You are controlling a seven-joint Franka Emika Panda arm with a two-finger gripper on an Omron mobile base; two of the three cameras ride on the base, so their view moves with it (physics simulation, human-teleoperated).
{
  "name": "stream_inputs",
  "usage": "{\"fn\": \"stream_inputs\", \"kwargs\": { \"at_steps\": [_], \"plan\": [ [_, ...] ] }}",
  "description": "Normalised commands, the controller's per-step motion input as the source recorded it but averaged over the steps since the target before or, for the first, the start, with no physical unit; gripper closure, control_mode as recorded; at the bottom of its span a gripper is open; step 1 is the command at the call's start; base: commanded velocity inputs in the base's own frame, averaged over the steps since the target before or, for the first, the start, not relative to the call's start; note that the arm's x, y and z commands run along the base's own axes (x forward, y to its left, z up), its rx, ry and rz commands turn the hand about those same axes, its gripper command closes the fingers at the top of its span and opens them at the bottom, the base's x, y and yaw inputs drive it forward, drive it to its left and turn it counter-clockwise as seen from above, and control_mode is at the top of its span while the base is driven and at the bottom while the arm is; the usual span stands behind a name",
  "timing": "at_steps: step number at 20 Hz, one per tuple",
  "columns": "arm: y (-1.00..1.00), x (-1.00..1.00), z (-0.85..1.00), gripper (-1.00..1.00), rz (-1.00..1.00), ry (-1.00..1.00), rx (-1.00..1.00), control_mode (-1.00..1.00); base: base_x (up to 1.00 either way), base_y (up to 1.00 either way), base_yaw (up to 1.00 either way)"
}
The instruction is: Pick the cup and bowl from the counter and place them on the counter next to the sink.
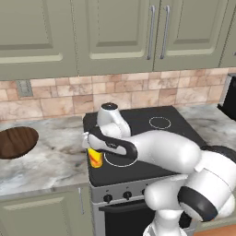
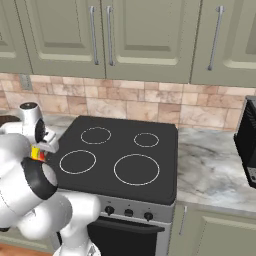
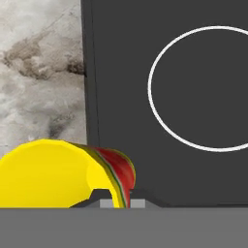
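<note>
My gripper (image 1: pixel 94 148) is shut on the wall of the small yellow cup (image 1: pixel 95 159) with its red mark. It holds the cup over the seam between the counter (image 1: pixel 55 159) and the stove's left edge. In the hand view the cup (image 3: pixel 53 174) lies at the bottom left, with my gripper (image 3: pixel 118 201) pinching its rim. From the right base view a bit of the cup (image 2: pixel 36 152) shows behind the arm. The brown wooden bowl (image 1: pixel 16 142) rests on the counter at the far left, well apart from the gripper. The sink is out of view.
A black stove top (image 1: pixel 143 131) with ring burners lies right of the cup. Its knobs (image 1: pixel 108 198) face forward. Marbled counter continues right of the stove (image 2: pixel 215 165), where a dark appliance (image 2: pixel 247 140) stands. Olive wall cabinets (image 1: pixel 115 32) hang above a tiled backsplash.
</note>
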Motion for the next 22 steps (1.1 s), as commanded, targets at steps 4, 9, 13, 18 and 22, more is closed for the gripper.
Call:
{"fn": "stream_inputs", "kwargs": {
  "at_steps": [4, 9, 13, 18, 22],
  "plan": [
    [-0.42, -0.35, 0.69, 1.00, 0.01, -0.02, 0.00, -1.00, 0.00, 0.00, 0.00],
    [-0.53, -0.05, 0.53, 1.00, 0.00, 0.00, 0.00, -1.00, 0.00, 0.00, 0.00],
    [-0.75, 0.00, 0.25, 1.00, 0.00, 0.04, -0.02, -1.00, 0.00, 0.00, 0.00],
    [-0.76, 0.00, 0.09, 1.00, 0.01, 0.05, 0.00, -1.00, 0.00, 0.00, 0.00],
    [-0.72, -0.05, 0.14, 1.00, 0.04, 0.03, -0.01, -1.00, 0.00, 0.00, 0.00]
  ]
}}
